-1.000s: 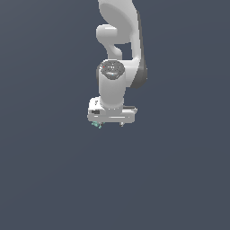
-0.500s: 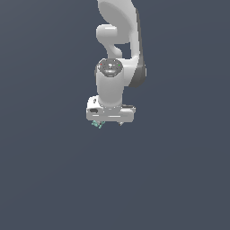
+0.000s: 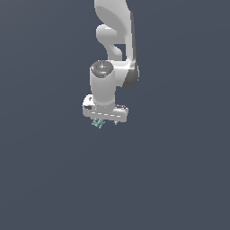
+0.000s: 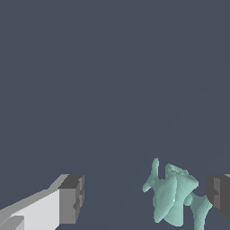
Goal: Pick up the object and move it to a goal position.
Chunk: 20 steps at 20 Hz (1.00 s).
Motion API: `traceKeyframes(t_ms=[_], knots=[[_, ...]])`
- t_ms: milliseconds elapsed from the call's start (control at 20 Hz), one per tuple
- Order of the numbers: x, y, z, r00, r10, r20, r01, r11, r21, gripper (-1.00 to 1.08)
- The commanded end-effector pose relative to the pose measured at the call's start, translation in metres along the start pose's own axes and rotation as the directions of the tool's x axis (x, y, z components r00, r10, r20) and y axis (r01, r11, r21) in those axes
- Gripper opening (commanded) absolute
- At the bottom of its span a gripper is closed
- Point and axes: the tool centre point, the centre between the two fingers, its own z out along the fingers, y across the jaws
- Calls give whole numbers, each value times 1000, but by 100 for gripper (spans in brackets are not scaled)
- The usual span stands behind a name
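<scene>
The object [image 3: 97, 124] is a tiny teal-green knobbly piece that shows just under the white hand in the exterior view. In the wrist view the object [image 4: 173, 197] lies between the two fingers, close to one dark fingertip [image 4: 220, 196] and far from the other [image 4: 72, 198]. My gripper [image 3: 104, 122] is open, with a wide gap between the fingers [image 4: 146, 197]. I cannot tell whether the near fingertip touches the object.
Only a plain dark grey ground [image 3: 179, 179] shows around the arm. The white arm [image 3: 114, 27] rises out of the top of the exterior view.
The hand has shifted slightly toward the exterior view's left over the object. The object has stayed in place.
</scene>
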Motion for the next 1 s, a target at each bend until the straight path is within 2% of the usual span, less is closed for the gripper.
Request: traceKeyframes(t_ms=[0, 500, 750, 950], knots=[[-10, 12, 8, 998, 63, 0, -63, 998, 6, 100], [-54, 57, 37, 950, 312, 3, -312, 950, 21, 100], [-65, 66, 43, 931, 365, 3, -365, 931, 23, 100], [-65, 67, 43, 930, 369, 4, -369, 929, 23, 100]])
